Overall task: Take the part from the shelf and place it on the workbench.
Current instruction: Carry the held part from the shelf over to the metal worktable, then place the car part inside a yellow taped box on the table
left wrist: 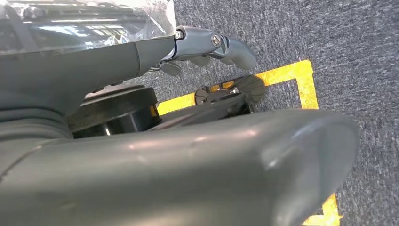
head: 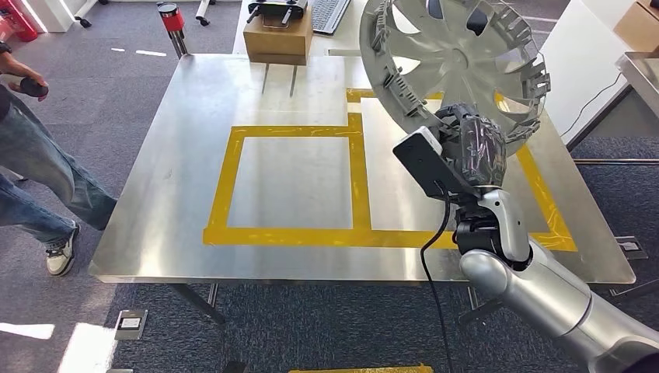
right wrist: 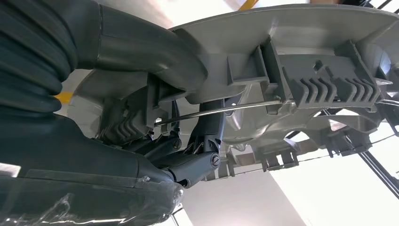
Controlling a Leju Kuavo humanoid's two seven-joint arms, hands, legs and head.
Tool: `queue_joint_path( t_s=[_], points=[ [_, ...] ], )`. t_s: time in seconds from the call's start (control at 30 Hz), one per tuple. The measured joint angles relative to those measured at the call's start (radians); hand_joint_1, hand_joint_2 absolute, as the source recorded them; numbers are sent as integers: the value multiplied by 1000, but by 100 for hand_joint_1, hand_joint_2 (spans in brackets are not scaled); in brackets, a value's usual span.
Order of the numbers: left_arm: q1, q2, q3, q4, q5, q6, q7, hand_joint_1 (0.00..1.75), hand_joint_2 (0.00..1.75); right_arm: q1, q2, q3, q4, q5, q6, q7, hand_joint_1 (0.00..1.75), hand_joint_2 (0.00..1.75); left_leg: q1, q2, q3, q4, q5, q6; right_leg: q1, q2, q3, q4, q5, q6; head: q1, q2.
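The right hand is clamped on the rim of the part, a grey wheel cover with spokes and a ring of ribbed clips on its back. In the right wrist view the thick thumb presses on the edge of the cover while darker fingers hook in from the other side beside the wire ring, so the grip looks firm. In the head view the cover is held up in the air, tilted on edge, above the far right part of the counter and not touching it.

So the first half of the task appears finished: the part is off the shelf and the robot faces the steel counter. What is left is the lowering and the release. The counter carries two rectangles of yellow tape; the cover hangs over the right one, which is likely the place meant for it, though the task does not say so.

The left hand hangs down over grey carpet and a yellow floor marking; its fingers seem loosely curled with nothing in them, but the angle is poor and I cannot tell for certain.

A cardboard box stands on the far edge, and a person in jeans stands at the left side.
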Motion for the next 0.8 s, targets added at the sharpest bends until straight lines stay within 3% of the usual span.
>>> queue_joint_path(
  t_s=[0.8],
  points=[
    [-15,-21,-35,-4,-38,-17,27,0,0,-56,78,25,312,-94,57,-43,175,175,0,0,0,-1,0,0,0,0,-1,0,0,0,0,0]
  ],
)
